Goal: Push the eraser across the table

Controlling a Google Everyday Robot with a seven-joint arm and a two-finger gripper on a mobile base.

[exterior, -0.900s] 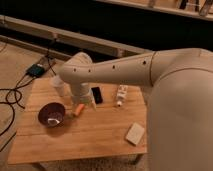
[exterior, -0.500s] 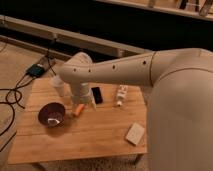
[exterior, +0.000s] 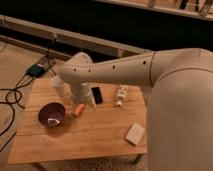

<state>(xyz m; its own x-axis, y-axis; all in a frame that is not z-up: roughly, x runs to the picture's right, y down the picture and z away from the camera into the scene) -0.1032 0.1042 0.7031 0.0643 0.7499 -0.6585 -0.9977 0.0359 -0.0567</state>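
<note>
The eraser point(exterior: 97, 94) is a small black oblong block lying on the light wooden table point(exterior: 95, 132), near its far middle. My white arm reaches in from the right across the table. The gripper point(exterior: 83, 102) hangs down just left of the eraser, close beside it, above the table top. An orange object point(exterior: 78, 110) lies right under the gripper.
A purple bowl point(exterior: 51, 114) sits at the left of the table. A white cup point(exterior: 59, 86) stands behind the arm. A small white tube-shaped marker point(exterior: 120, 94) lies right of the eraser. A flat white square pad point(exterior: 135, 133) lies at the front right. Cables lie on the floor at left.
</note>
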